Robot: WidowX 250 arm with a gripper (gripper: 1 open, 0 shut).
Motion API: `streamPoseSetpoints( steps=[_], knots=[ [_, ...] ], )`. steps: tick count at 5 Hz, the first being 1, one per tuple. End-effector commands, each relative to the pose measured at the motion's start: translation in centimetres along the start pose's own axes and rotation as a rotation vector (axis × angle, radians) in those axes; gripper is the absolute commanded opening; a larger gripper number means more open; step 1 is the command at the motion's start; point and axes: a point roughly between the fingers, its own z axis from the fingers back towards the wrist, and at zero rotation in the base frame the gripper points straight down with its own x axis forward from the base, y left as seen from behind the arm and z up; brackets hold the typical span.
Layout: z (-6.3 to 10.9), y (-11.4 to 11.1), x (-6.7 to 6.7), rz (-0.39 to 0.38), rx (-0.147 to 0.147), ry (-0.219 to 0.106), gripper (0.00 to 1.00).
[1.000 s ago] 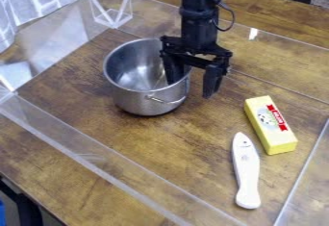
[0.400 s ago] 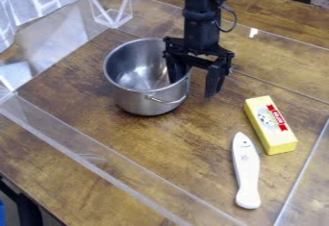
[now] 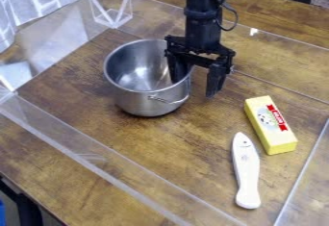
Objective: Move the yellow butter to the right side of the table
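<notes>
With the butter (image 3: 270, 124) lying flat on the table (image 3: 115, 163) right of the pot (image 3: 145, 77), the gripper (image 3: 197, 74) is hanging released and empty, probably needing to centre squarely above the block before descending.

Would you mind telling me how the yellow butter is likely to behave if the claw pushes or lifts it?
The yellow butter is a flat rectangular block lying on the table, so it should slide rather than roll or tip. It looks small, so probably light. Its labelled top seems smooth, so the open claw might slip unless it closes across the narrow sides.
</notes>
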Motion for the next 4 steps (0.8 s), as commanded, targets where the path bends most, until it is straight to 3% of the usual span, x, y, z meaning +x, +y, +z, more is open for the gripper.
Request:
streamPoseSetpoints(
  steps=[1, 4],
  knots=[
    [1.62, 1.04, 0.54, 0.02, 0.002, -0.05, 1.0],
    [2.08, 1.36, 0.57, 0.018, 0.017, -0.049, 1.0]
  ],
)
